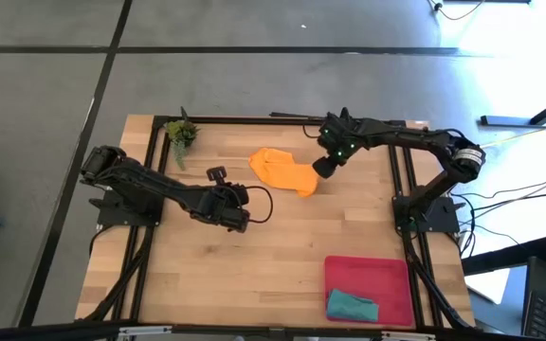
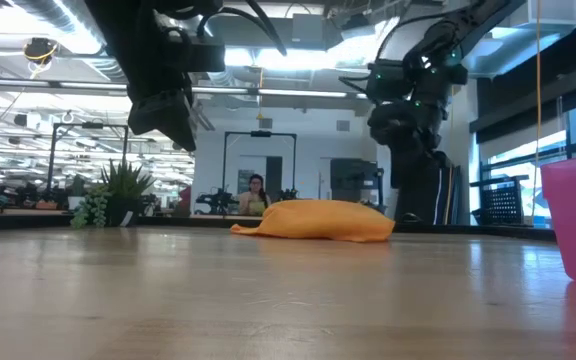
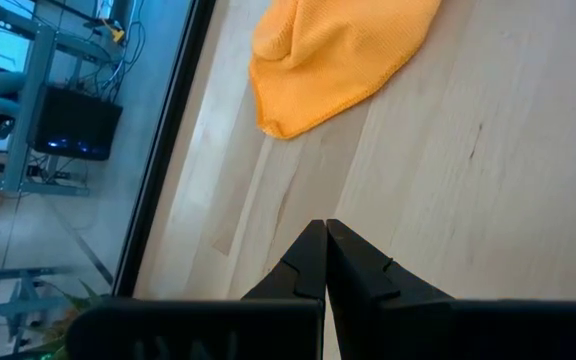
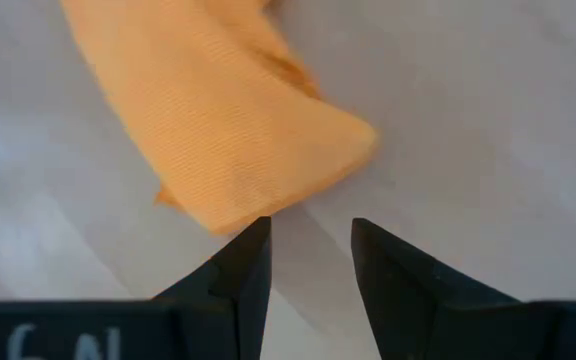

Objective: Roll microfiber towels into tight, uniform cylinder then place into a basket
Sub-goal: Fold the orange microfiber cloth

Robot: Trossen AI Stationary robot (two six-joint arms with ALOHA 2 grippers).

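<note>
Towels first: your orange towel (image 1: 283, 171) lies crumpled and loosely folded near the upper middle of the overhead frame, flat on the wooden table (image 1: 254, 256). Your teal towel (image 1: 352, 306) already sits bunched in the lower left corner of the red-pink basket (image 1: 387, 275), at the lower right of that frame. Your right gripper (image 1: 322, 169) hangs just beside the orange towel's right end, its fingers partly apart and holding nothing. Your left gripper (image 1: 236, 220) hovers at centre left, below the towel and apart from it, fingers pressed together and empty. You can see a small green plant (image 1: 182, 134) at the table's upper left corner.
</note>
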